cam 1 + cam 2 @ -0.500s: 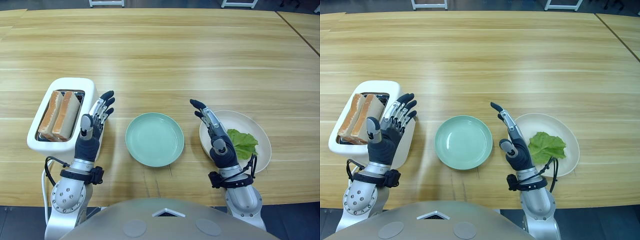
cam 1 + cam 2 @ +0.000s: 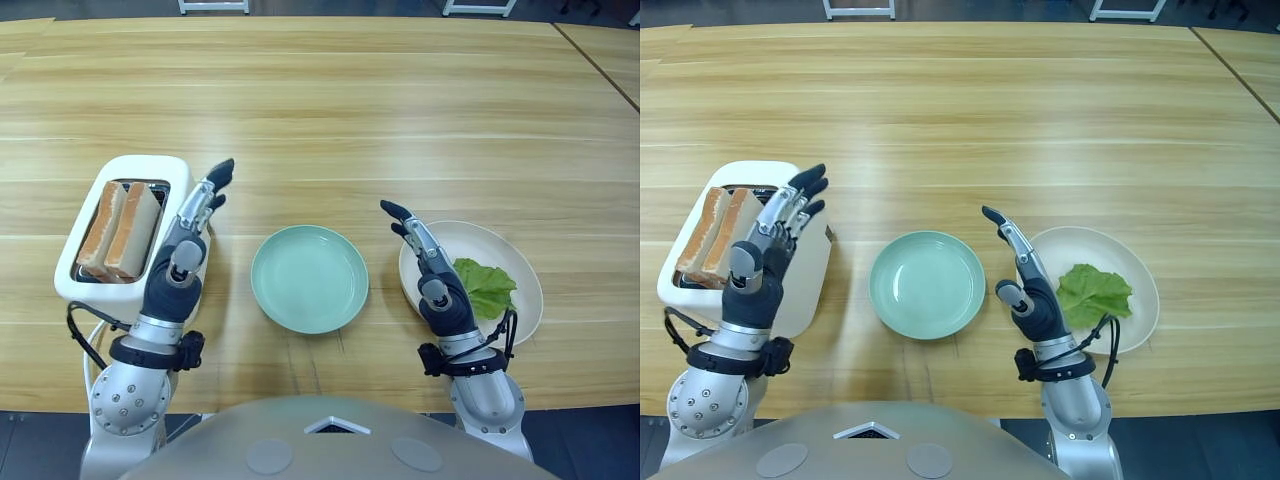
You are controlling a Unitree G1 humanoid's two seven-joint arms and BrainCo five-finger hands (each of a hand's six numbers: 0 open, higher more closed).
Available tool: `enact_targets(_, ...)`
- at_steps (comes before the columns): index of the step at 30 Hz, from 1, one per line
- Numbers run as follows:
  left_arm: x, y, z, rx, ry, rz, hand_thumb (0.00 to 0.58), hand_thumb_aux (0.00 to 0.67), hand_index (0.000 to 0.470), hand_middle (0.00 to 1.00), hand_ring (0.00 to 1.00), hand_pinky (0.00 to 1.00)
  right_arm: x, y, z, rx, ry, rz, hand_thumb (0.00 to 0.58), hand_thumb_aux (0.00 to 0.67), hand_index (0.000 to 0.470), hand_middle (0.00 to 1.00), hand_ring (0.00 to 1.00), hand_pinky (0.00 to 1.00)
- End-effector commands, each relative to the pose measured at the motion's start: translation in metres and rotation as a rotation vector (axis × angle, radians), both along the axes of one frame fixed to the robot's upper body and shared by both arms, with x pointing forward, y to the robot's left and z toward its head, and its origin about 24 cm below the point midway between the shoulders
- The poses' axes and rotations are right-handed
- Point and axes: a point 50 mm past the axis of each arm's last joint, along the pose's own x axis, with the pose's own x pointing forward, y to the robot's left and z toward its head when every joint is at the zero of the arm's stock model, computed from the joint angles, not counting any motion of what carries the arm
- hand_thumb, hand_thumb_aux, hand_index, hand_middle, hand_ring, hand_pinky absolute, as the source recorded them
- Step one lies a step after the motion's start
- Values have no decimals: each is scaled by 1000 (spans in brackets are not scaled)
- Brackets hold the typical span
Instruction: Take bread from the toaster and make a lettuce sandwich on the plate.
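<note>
At the near edge of the surface, the left robot hand is raised with fingers stretched wide and holds nothing; it sits against the right side of the white toaster. The right robot hand is likewise spread and holds nothing, standing on edge over the left rim of a cream dish. A lettuce leaf lies in that dish, just right of the hand. Between the two hands rests the green plate, with nothing on it. Two slices of bread stand side by side in the toaster's slots, left of the plate.
</note>
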Motion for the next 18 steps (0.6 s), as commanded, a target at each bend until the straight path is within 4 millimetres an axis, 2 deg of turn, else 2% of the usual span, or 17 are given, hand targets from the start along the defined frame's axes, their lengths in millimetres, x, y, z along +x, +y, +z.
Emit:
enact_targets(1, 12, 37, 42, 405, -157, 190, 0, 0, 0, 0, 0, 0, 1, -5, 2, -18, -10, -17, 0, 0, 0, 0, 0, 0)
enact_targets(3, 17, 54, 55, 579, -138, 295, 0, 0, 0, 0, 0, 0, 1, -6, 2, -21, -16, -33, 0, 0, 0, 0, 0, 0)
enact_targets(5, 23, 69, 55, 730, -61, 368, 0, 0, 0, 0, 0, 0, 1, -7, 3, -22, -20, -42, 0, 0, 0, 0, 0, 0)
enact_targets(10, 34, 109, 34, 1061, 178, 534, 0, 0, 0, 0, 0, 0, -1, -8, 2, -28, -24, -58, 0, 0, 0, 0, 0, 0)
enact_targets(15, 29, 125, 4, 1236, 389, 536, 0, 0, 0, 0, 0, 0, -2, -11, 1, -35, -24, -72, 0, 0, 0, 0, 0, 0)
enact_targets(18, 28, 129, -4, 1294, 440, 530, 0, 0, 0, 0, 0, 0, -4, -13, 1, -37, -24, -86, 0, 0, 0, 0, 0, 0)
